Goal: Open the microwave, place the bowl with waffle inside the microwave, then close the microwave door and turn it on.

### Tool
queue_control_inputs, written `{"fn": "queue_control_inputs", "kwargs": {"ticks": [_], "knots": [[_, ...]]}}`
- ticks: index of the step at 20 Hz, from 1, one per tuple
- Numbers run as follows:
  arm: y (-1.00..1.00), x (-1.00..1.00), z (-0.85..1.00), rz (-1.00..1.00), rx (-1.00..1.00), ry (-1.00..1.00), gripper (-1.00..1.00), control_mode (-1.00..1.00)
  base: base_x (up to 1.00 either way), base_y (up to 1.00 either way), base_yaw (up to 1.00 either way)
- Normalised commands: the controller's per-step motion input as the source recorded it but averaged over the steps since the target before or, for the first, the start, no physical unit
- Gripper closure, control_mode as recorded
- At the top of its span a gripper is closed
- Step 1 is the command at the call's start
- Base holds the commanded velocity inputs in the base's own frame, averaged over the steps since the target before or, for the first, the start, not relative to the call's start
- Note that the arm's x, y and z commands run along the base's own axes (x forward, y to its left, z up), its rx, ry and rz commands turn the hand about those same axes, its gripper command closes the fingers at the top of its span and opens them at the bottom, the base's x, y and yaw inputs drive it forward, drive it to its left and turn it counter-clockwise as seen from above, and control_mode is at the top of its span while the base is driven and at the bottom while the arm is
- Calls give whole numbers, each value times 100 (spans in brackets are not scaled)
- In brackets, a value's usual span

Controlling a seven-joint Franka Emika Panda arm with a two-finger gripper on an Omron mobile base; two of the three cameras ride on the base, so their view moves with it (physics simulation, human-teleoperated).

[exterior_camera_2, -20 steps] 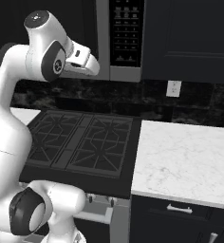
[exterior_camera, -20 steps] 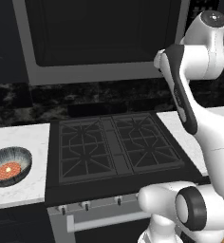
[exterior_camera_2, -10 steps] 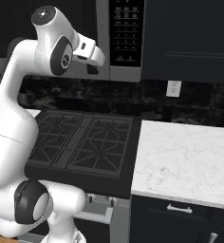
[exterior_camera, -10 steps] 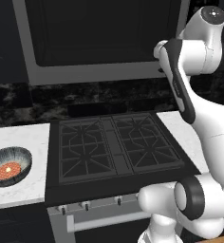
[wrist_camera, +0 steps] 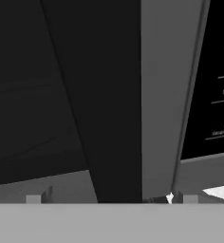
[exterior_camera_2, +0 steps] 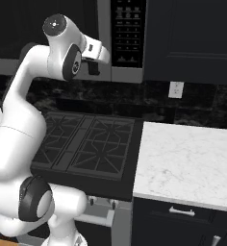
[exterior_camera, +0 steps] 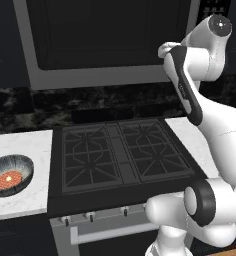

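The microwave hangs above the stove with its door closed. In the hand view the door's black bar handle runs upright, close in front. Beside it are the grey frame and the black button panel. My gripper is open, its fingertips standing wide to either side of the handle's lower end. From the right base view the gripper is raised just short of the microwave's front, left of the button panel. The bowl holding the orange waffle sits on the left counter.
A black gas stove lies below the microwave. White marble counter extends to its right, with a wall outlet and dark upper cabinets above it. The left counter carries the bowl near its front edge.
The arm has lifted and carried the hand up and forward toward the microwave's handle. The jaws have stayed wide. Bowl and door have not moved.
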Motion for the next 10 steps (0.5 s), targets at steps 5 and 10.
{"fn": "queue_control_inputs", "kwargs": {"ticks": [5, 10], "knots": [[0, 45, -10, 7, 0, -10, -100, -100, 0, 0, 0], [-1, 40, -26, 7, -2, -12, -100, -100, 0, 0, 0]]}}
